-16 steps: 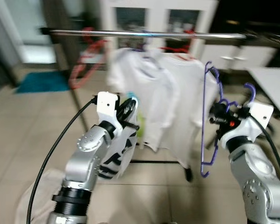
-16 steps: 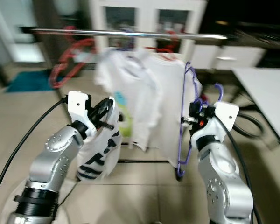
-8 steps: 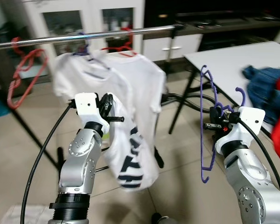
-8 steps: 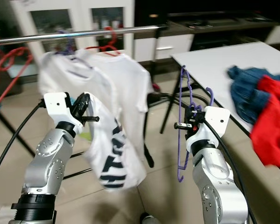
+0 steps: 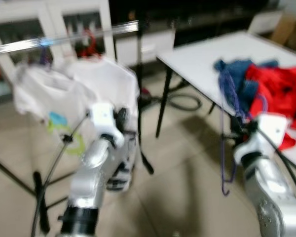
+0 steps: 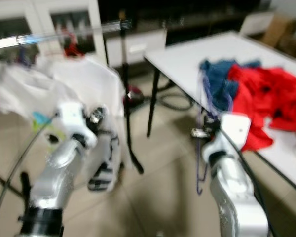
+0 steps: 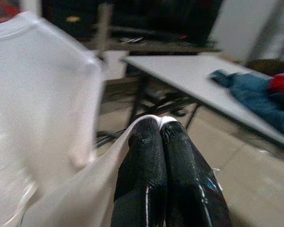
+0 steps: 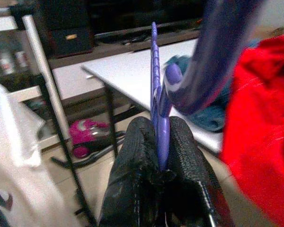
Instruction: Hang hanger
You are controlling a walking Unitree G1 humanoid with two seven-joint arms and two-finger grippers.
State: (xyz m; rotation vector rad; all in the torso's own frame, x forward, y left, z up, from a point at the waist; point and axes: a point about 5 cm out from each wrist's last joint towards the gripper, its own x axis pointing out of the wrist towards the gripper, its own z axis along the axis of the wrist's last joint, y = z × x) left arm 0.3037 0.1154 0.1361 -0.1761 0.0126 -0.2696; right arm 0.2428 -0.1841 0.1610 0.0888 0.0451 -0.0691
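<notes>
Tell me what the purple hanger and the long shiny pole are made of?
The purple hanger, clamped in the right gripper, looks like plastic: smooth, one solid colour, with thick rounded edges and a soft sheen. The pole of the clothes rack looks like polished metal, since it is silvery and catches bright light along its length. The head views are blurred, so both are best guesses.

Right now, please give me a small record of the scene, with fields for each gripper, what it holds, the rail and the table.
left gripper: shut on a white T-shirt with dark print, held out in front of the rail
right gripper: shut on a thin purple plastic hanger, which hangs upright near the table's edge
rail: silver metal clothes rail with white shirts hanging on it, to the robot's left
table: white table on the right, with blue clothing and red clothing piled on it
image quality: eye views blurred
</notes>
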